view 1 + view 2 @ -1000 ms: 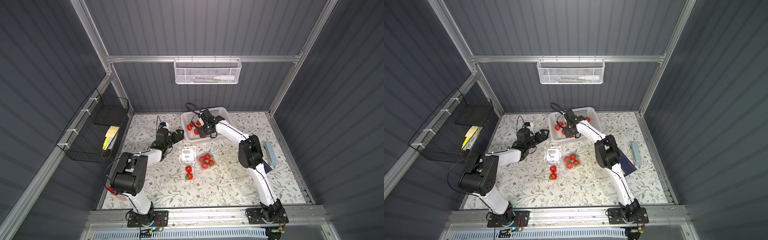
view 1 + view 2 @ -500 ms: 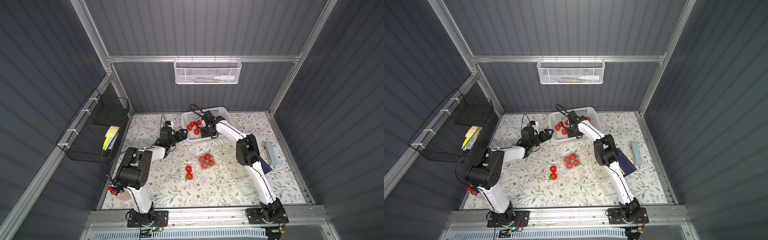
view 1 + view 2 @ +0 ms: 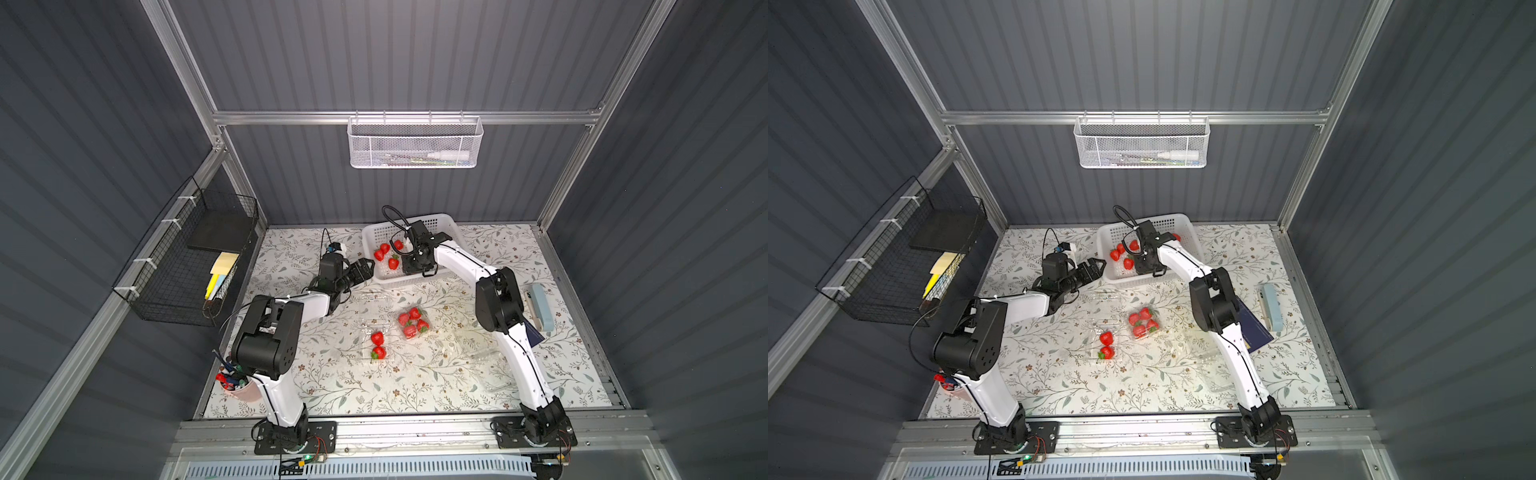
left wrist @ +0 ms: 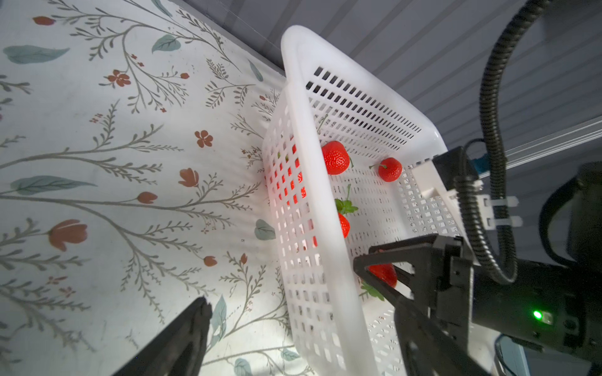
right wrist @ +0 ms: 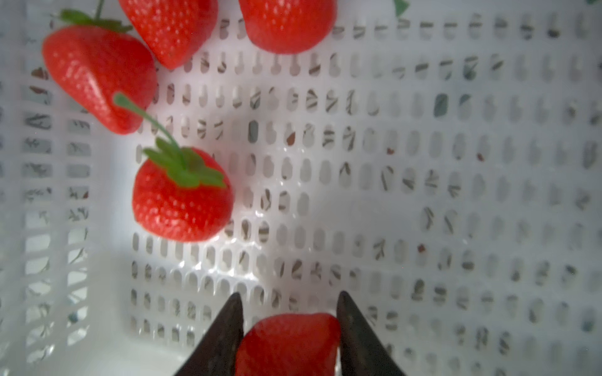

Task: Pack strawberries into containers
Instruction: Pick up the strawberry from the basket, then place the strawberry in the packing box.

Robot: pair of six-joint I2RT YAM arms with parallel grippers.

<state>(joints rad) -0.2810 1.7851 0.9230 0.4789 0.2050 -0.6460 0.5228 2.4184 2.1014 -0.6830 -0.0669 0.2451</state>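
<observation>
Several red strawberries lie in the white perforated basket at the back. My right gripper reaches down into it, both fingers pressed against one strawberry; the left wrist view also shows that berry in the grip. My left gripper stands open, close to the basket's left wall, holding nothing. On the mat, one clear container holds several strawberries and another holds two. A third clear container sits to their right.
A clear plastic piece lies in front of the basket. A pale blue case and a dark notebook lie by the right arm. A pink cup of pens stands at the front left. A wire rack hangs on the left wall.
My right gripper has closed its fingers onto a strawberry inside the basket. My left arm has shifted slightly toward the basket's left wall, jaws still open.
</observation>
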